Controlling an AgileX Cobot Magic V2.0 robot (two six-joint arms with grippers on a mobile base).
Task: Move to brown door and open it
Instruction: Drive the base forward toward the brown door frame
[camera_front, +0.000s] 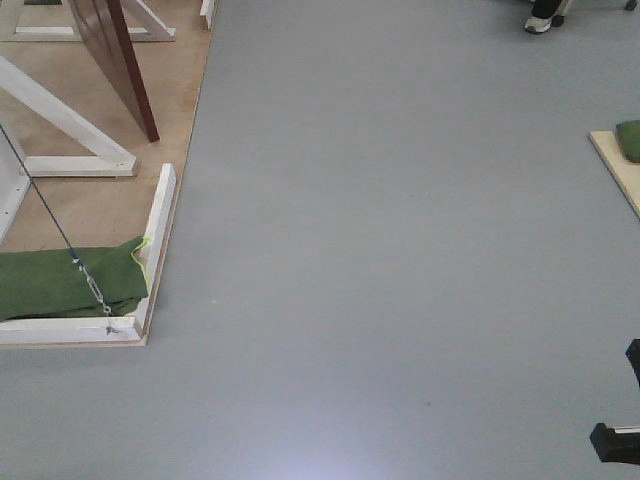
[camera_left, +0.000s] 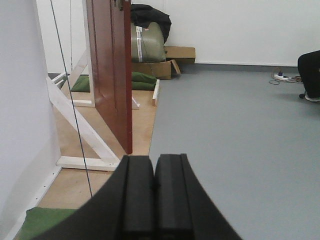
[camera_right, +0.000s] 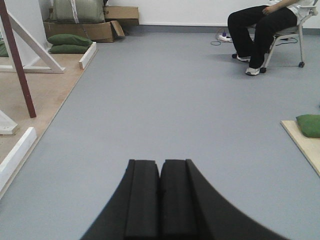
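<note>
I hold my left tool (camera_left: 154, 200) low and level, aimed along the floor, clenched with its two black pads pressed flat together. My right tool (camera_right: 160, 200) sits the same way, level and clenched pad to pad. The brown door (camera_left: 111, 75) stands ahead and to the left of my left tool, well apart from it. It stands on a plywood platform (camera_left: 142, 125) within a white braced frame (camera_left: 80, 122). The picture edge cuts off its top, and I cannot make out a handle; the front view catches only its lower corner. The door looks smooth, glossy and reddish-brown, while the floor (camera_front: 400, 250) is matte grey. A thin cable (camera_front: 50, 215) slants down to the frame's corner across a rumpled green bag (camera_front: 60, 280).
</note>
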